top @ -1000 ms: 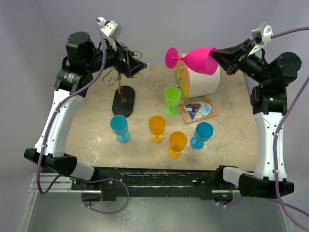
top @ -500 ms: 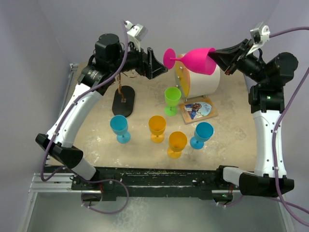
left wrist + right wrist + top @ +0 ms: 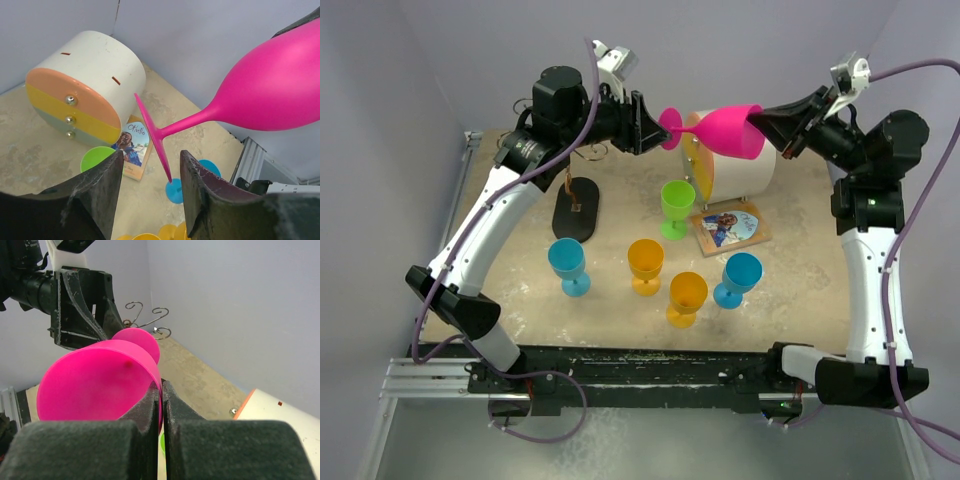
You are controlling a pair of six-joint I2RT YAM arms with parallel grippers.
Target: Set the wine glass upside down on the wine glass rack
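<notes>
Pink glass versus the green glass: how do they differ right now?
The pink glass hangs sideways in the air; the green glass stands upright on the table. The pink glass is pinched at its rim by the right gripper; the green glass is free. Both are opaque stemmed goblets.

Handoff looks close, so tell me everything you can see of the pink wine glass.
The pink wine glass is opaque matte magenta and plastic-looking, with a bowl, a thin stem and a round foot. It hangs in the air, nearly level. The right gripper pinches its bowl rim; the open left gripper brackets the foot without clear contact.
</notes>
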